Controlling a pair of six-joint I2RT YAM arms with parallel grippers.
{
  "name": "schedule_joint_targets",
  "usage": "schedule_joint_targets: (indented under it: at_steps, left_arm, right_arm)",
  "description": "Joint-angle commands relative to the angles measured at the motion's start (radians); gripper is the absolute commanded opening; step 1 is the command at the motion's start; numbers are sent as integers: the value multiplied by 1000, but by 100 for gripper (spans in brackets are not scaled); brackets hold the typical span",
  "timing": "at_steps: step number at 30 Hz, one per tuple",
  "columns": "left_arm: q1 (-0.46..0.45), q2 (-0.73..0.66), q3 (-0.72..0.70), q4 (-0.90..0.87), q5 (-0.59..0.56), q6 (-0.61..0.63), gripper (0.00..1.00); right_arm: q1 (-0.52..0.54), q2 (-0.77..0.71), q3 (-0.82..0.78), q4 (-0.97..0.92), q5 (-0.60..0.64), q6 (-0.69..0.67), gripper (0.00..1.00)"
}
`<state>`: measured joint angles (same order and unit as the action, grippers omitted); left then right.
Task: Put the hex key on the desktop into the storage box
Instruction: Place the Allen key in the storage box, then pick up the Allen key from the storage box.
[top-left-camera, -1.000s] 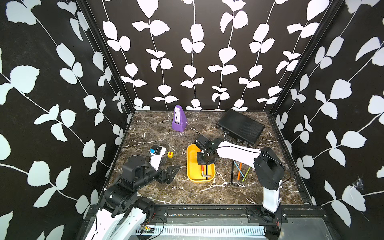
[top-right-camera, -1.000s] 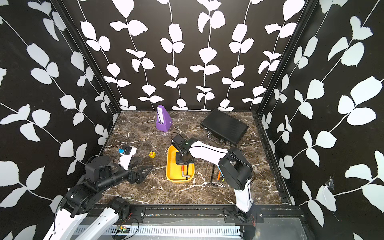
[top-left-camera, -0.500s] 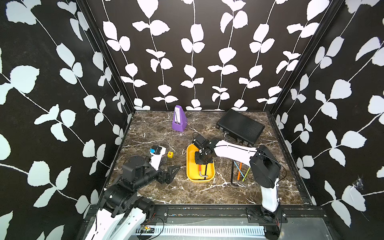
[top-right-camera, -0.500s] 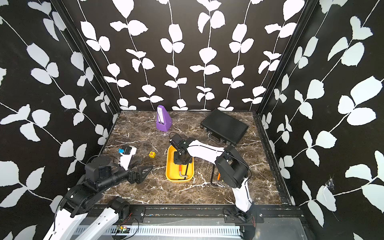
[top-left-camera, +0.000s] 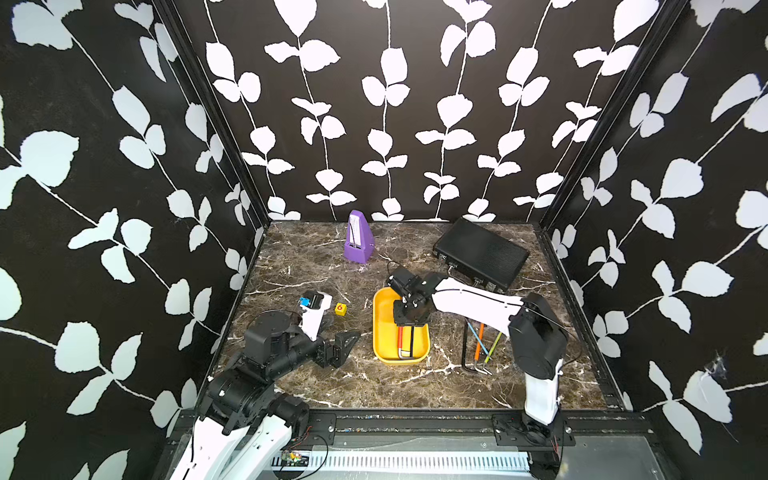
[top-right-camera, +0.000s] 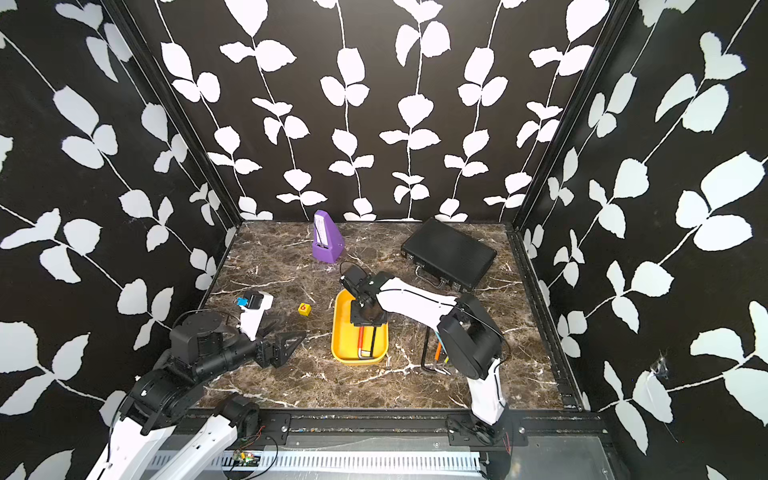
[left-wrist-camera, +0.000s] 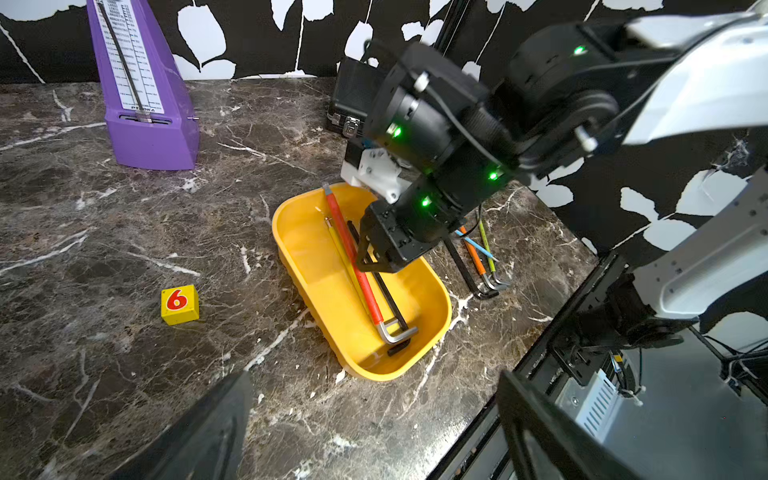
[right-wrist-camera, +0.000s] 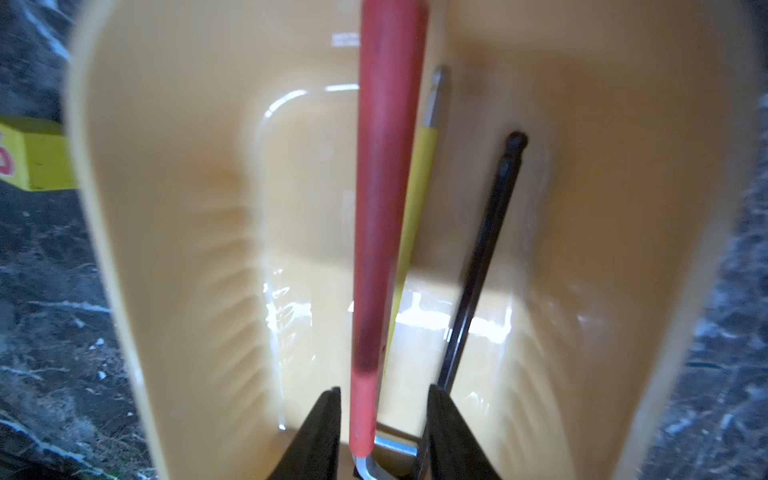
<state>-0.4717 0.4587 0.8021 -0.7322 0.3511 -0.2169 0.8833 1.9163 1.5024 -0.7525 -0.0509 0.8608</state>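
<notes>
"Near the middle of the tabletop (top-left-camera: 316, 266), what is the right arm (top-left-camera: 473, 299) doing?"

"It is reaching over the storage box (top-left-camera: 377, 332) — the right fingers (right-wrist-camera: 322, 436) are standing apart on either side of the red hex key (right-wrist-camera: 386, 208), and neither is pressing on it."

"So where is that key lying?"

"It is lying lengthwise inside the box, bent end toward the front edge and straight end up by the box's back rim. A yellow hex key (right-wrist-camera: 417, 195) is lying partly under it, and a black hex key (right-wrist-camera: 486, 257) is lying just beside them."

"Are other keys lying outside?"

"Four are lying close together on the tabletop, between the box and the right edge, toward the front: a black loose key (top-left-camera: 464, 340), an orange key (top-left-camera: 481, 330), a blue key (top-left-camera: 471, 330) and a green key (top-left-camera: 494, 345)."

"And the left arm (top-left-camera: 270, 349)?"

"It is sitting low near the front left corner — the left fingers (left-wrist-camera: 199, 436) are standing wide apart and gripping nothing."

"What else is around?"

"A purple metronome (top-left-camera: 357, 243) is standing near the back edge, a black briefcase (top-left-camera: 482, 257) is lying by the back right corner, and a yellow die (top-left-camera: 340, 308) is sitting between the box and the left edge."
</notes>
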Motion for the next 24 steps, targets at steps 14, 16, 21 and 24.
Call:
schedule_joint_targets:
  at_steps: [14,16,21,24]
  left_arm:
    - [-5,-2,-6,15,8,4,93]
    - [-5,-3,-7,14,8,4,93]
    - [-5,-6,-6,14,5,4,93]
    - [-5,-3,-7,16,6,4,93]
  right_arm:
    - [-3,129,55,24,-72,13,39]
    - [-7,143,62,12,-71,19,36]
    - [-11,123,45,8,-64,40,12]
    - [-12,98,46,14,-68,47,5]
